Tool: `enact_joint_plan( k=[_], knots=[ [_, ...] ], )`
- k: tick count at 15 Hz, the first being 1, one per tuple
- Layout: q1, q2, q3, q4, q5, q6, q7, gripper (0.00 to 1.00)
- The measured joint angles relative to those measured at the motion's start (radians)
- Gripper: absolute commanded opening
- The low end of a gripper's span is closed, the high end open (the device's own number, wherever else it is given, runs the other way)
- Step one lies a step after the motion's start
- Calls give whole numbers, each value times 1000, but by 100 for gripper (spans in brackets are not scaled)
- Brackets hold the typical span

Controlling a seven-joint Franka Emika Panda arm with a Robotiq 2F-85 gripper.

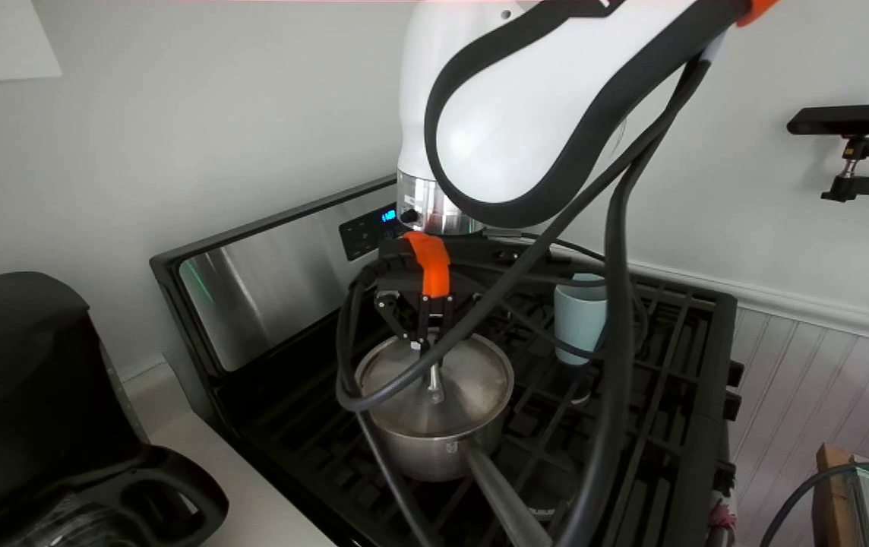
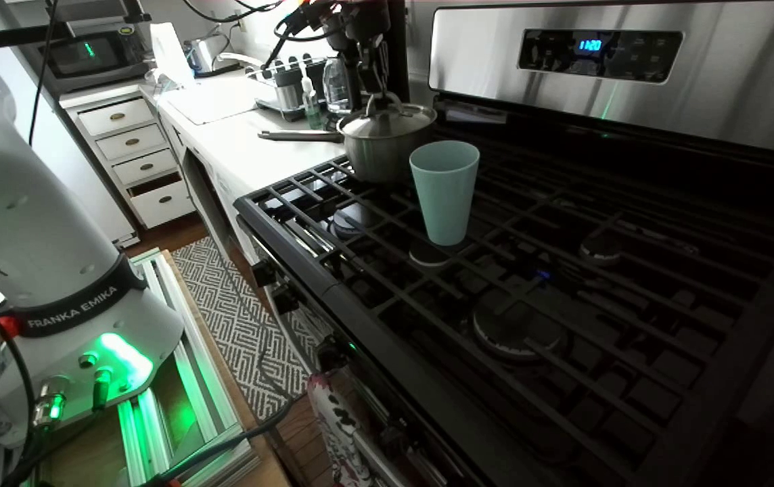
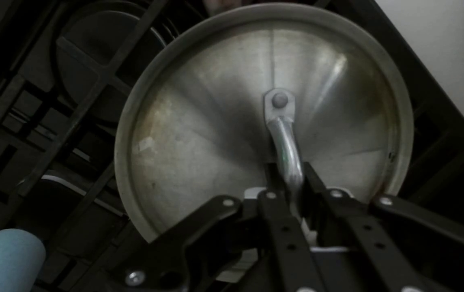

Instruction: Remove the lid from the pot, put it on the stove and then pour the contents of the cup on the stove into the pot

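Note:
The lid, steel with a round rim and an arched handle, covers the pot. My gripper comes down over it, its fingers closed against both sides of the handle. In both exterior views the gripper stands right above the lid, which sits level on the pot. Upright on the grates of the stove is the pale blue cup; its contents cannot be seen. At the lower left of the wrist view part of the cup shows.
The pot's long handle points out toward the counter side. A black coffee maker stands on the white counter beside the stove. Arm cables hang in front of the pot and cup. Black grates spread around both.

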Motion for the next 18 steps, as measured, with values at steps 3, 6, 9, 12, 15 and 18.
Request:
enact_joint_plan(
  k=[3,6,9,12,15,18],
  knots=[
    [1,-2,0,0,0,0,0,4],
    [1,-21,0,3,-1,-16,0,4],
    [1,-58,-3,14,0,-76,-3,4],
    [1,-93,-10,32,3,-133,-18,15],
    [1,-96,-12,32,2,-139,-21,4],
    [1,-86,-12,30,-3,-138,-21,4]
  ],
)
